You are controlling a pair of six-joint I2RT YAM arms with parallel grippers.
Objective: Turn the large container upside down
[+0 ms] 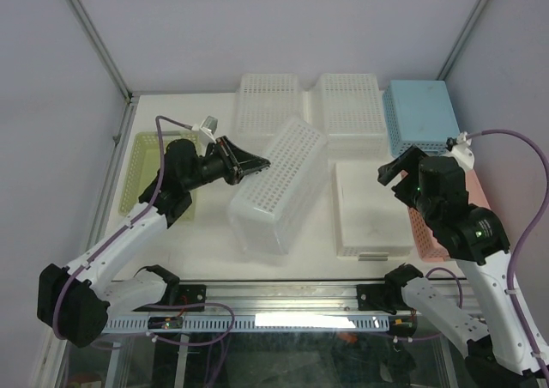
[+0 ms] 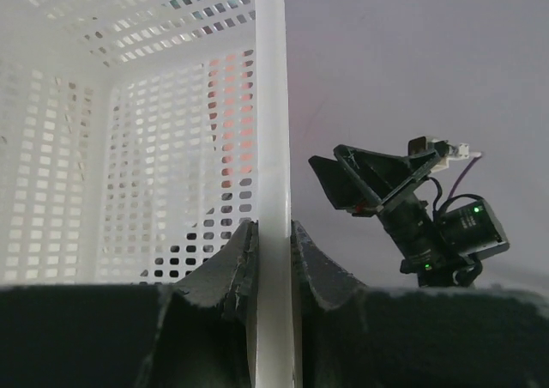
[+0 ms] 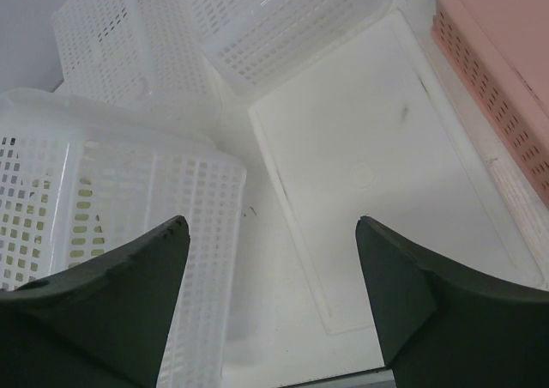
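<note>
Midway across the bench (image 1: 214, 259), the large container (image 1: 279, 186) lies tipped on one long side, its long axis running near-left to far-right. From its left, the left gripper (image 1: 255, 166) is clenched on the rim, so that arm looks best placed to roll it about this axis. Further right, the right gripper (image 1: 396, 169) hangs released, apart from the container, above a solid-based white basket (image 1: 371, 208).

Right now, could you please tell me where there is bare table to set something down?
Bare table shows along the near edge, in front of the large container, and at the back-left corner behind the green basket. The back row and the right side are crowded with baskets.
</note>
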